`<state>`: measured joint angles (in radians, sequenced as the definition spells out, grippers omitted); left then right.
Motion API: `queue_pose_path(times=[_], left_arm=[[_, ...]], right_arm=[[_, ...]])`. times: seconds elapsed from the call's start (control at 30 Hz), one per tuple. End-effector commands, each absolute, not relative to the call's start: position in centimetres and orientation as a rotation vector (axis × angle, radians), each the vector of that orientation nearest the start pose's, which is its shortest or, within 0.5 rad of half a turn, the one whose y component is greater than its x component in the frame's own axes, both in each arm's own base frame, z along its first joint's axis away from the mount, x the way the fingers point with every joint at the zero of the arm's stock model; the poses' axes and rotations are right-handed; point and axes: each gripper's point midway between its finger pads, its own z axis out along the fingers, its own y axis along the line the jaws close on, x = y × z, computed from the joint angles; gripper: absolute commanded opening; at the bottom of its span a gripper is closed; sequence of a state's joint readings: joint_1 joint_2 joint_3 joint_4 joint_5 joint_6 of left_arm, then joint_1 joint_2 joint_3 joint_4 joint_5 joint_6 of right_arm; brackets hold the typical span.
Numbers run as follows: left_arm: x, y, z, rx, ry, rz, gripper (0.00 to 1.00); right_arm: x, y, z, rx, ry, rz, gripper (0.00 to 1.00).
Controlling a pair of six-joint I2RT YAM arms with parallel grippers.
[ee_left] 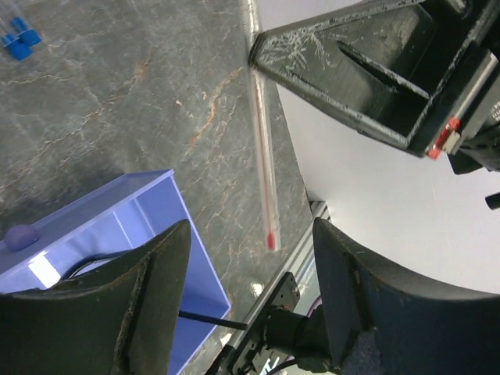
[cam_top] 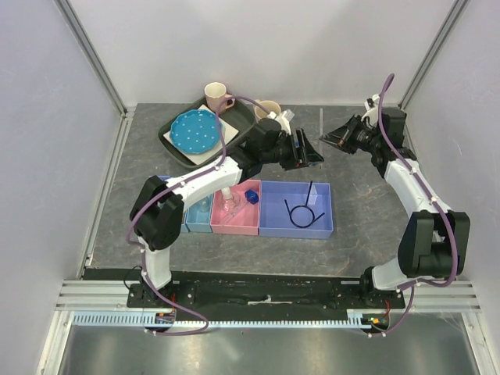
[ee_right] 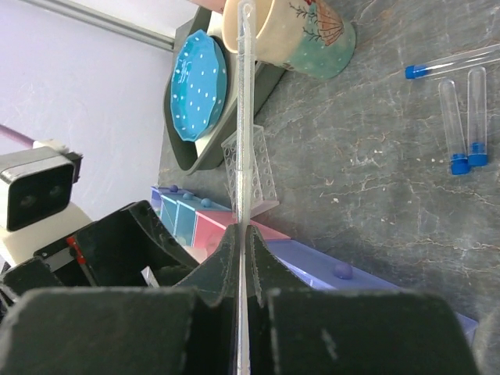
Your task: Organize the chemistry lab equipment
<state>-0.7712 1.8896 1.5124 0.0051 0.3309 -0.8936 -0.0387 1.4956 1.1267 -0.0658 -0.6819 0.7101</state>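
Clerk: Item in hand?
Keeper: One glass thermometer [ee_right: 244, 117], thin clear stem, red bulb end. Location: in the air over the dark table [cam_top: 367, 203], behind the purple bin [cam_top: 297, 209], between the two arms

Clerk: Held by?
Keeper: Right gripper [ee_right: 243, 228], clenched on the stem, jaws pressed flat against it. Left gripper [ee_left: 250, 226], released: fingers stand apart. In the left wrist view the bulb end lies in the gap between them, touching neither so far as can be seen

Clerk: Step entered as?
Keeper: Judged a handover, right to left, ahead of filing in a bin. Not yet complete

Clerk: Next move requires?
Keeper: Left jaws to meet on the stem near the bulb, squarely and gently, the glass being thin and likely slippery. Right jaws to let go only once that hold is sure

Clerk: Heading and axis?
Keeper: Long axis crosswise to the right gripper's fingers, sticking out on both sides of their tips. Red bulb end points away from the right arm, toward the left gripper. Tilt against the table: cannot tell

Clerk: Other stock noted?
Keeper: Blue-capped test tubes [ee_right: 451, 117] loose on the table; black looped wire [cam_top: 299, 212] already in the purple bin
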Motion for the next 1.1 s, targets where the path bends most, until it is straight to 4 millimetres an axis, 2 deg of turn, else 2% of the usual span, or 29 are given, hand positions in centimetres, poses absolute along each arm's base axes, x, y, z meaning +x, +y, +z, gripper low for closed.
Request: queue_pose_path(times=[0.0,0.13,0.37,0.53,0.57,0.67,0.8,0.87,0.9,0.97,1.0,1.03,1.07], left_arm=[[34.6,-46.8,24.5,0.071,2.138,-1.409,0.67],[35.4,-46.7,23.4,0.033,2.157,-1.364,0.62],[35.8,-47.2,23.2,0.027,2.163,-1.369,0.49],[35.7,-47.3,23.2,0.033,2.163,-1.376,0.31],[35.7,-47.3,23.2,0.035,2.166,-1.378,0.23],[35.5,-47.2,23.2,0.042,2.165,-1.378,0.08],[35.3,-46.5,23.8,0.051,2.152,-1.372,0.02],[35.2,-45.8,23.6,0.057,2.151,-1.357,0.02],[35.1,-45.4,24.4,0.068,2.128,-1.356,0.02],[34.9,-44.2,24.1,0.069,2.129,-1.331,0.02],[34.6,-43.5,25.3,0.094,2.101,-1.328,0.02],[34.3,-42.8,24.8,0.099,2.113,-1.308,0.02],[34.4,-42.0,24.8,0.102,2.11,-1.289,0.02]], right_arm=[[41.0,12.4,25.6,0.268,1.992,1.144,0.04],[40.7,12.6,25.9,0.263,1.984,1.157,0.04],[40.2,13.2,25.8,0.249,1.987,1.161,0.04],[40.1,13.3,25.7,0.247,1.991,1.158,0.04],[40.0,13.3,25.7,0.247,1.989,1.157,0.04],[39.9,13.2,25.8,0.242,1.987,1.154,0.04],[39.3,14.4,25.9,0.185,1.989,1.158,0.07],[39.0,14.5,25.8,0.147,1.987,1.149,0.11],[38.8,14.6,26.0,0.125,1.982,1.149,0.13],[38.4,14.9,26.2,0.057,1.97,1.139,0.24],[37.9,15.2,26.6,0.01,1.961,1.156,0.3],[37.5,15.3,26.8,-0.019,1.954,1.157,0.4],[37.2,15.4,26.9,-0.073,1.942,1.152,0.45]])
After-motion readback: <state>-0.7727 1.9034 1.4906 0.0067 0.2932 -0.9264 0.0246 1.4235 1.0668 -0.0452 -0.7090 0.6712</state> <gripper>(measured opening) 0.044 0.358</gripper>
